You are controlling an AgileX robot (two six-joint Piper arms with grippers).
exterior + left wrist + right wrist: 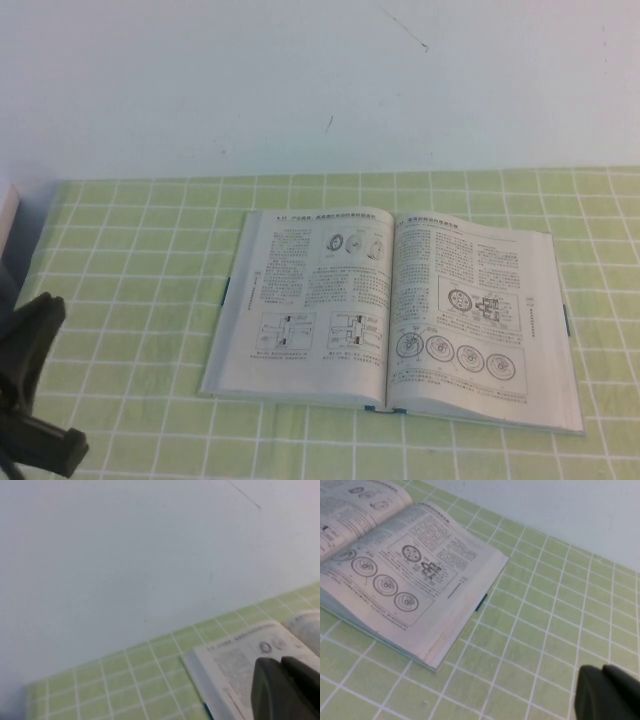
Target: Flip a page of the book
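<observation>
The book (pixel 480 320) lies open and flat on the green checked table. The page (pixel 310 300) lies flat as the left-hand leaf, showing round drawings above two boxed diagrams. The right-hand leaf shows a boxed diagram above a row of round drawings. My left gripper (pixel 282 667) is shut and empty, held above the table to the left of the book, with the page's far corner (pixel 235 667) behind it. The left arm (pixel 30 390) shows black at the lower left. My right gripper (pixel 602 672) is shut and empty over the cloth to the right of the book (pixel 420 565). It is out of the high view.
The green checked cloth (pixel 130 260) covers the table up to a white wall (pixel 320 80) at the back. A pale object (pixel 8 215) stands at the far left edge. Blue cover edges (pixel 226 290) show past the pages.
</observation>
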